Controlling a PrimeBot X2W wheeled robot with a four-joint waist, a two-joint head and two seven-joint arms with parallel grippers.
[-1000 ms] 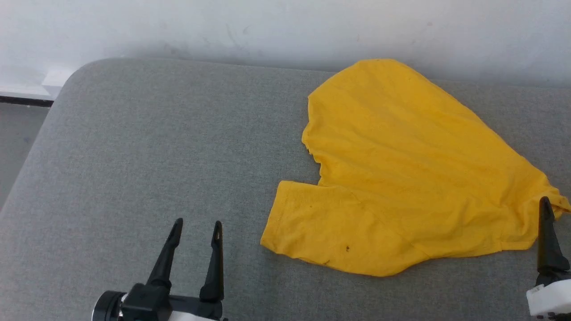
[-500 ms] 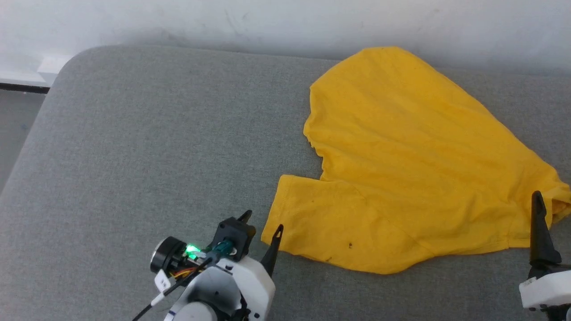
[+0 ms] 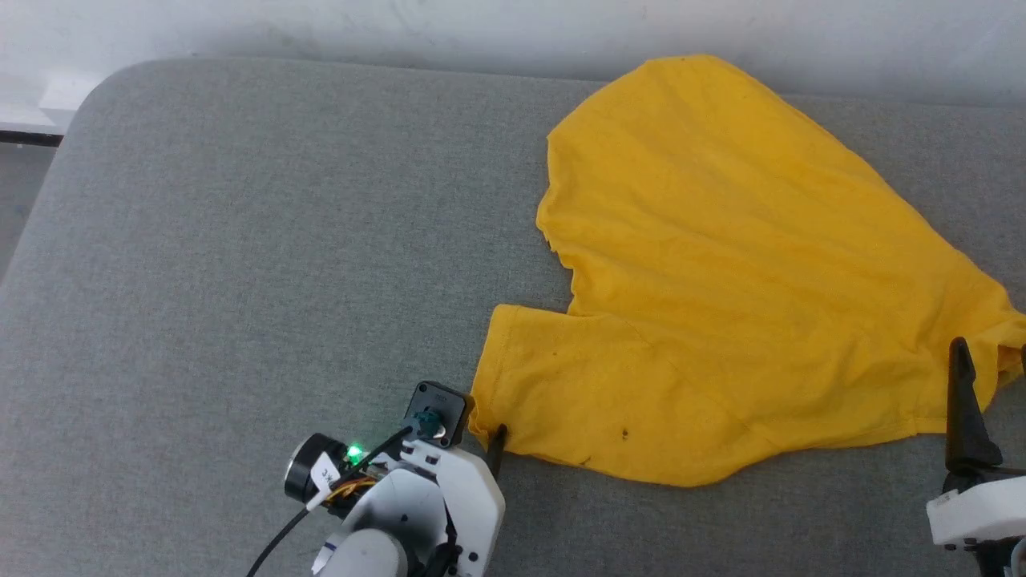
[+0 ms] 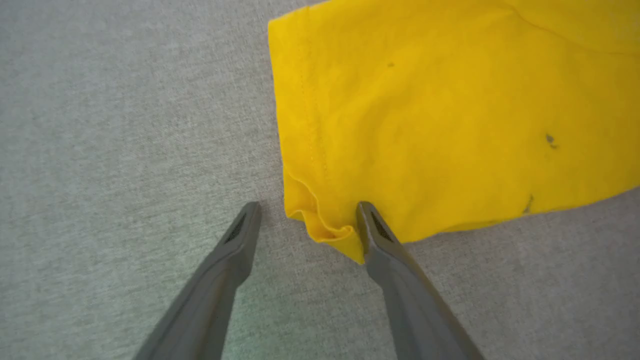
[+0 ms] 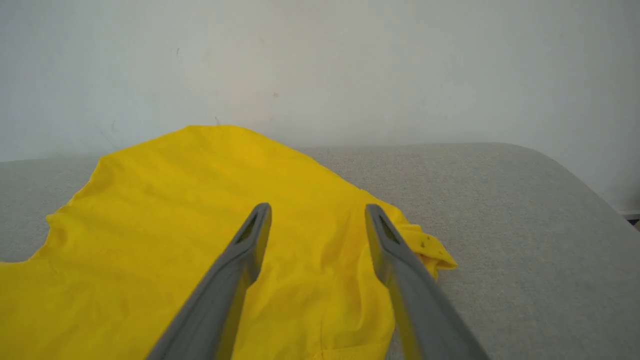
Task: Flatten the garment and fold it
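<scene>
On the right half of the grey padded surface (image 3: pixel 240 240) the garment (image 3: pixel 721 264) is lying plain yellow side up. Its far tip is nearly reaching the wall (image 3: pixel 401 24) and one sleeve (image 3: pixel 561 377) is sticking out toward the near-left. The left gripper (image 4: pixel 307 207) is what's changing: a second ago it was idling well left of the cloth, and now it's coming down on the sleeve's near corner (image 4: pixel 322 230). Its fingers are spread wide, one tip over bare pad and the other touching the rumpled hem, with the corner sitting between them and nothing pinched yet. The right gripper (image 5: pixel 318 207) is staying put, also spread, hovering over the near-right edge by the bunched bit (image 5: pixel 430 250). The head camera is shifting too, so the cloth's drift in frame isn't real motion. My read: the left arm is setting up a sleeve-corner grab for flattening, and folding isn't started. Risk: the close may catch only the hem's top layer.
</scene>
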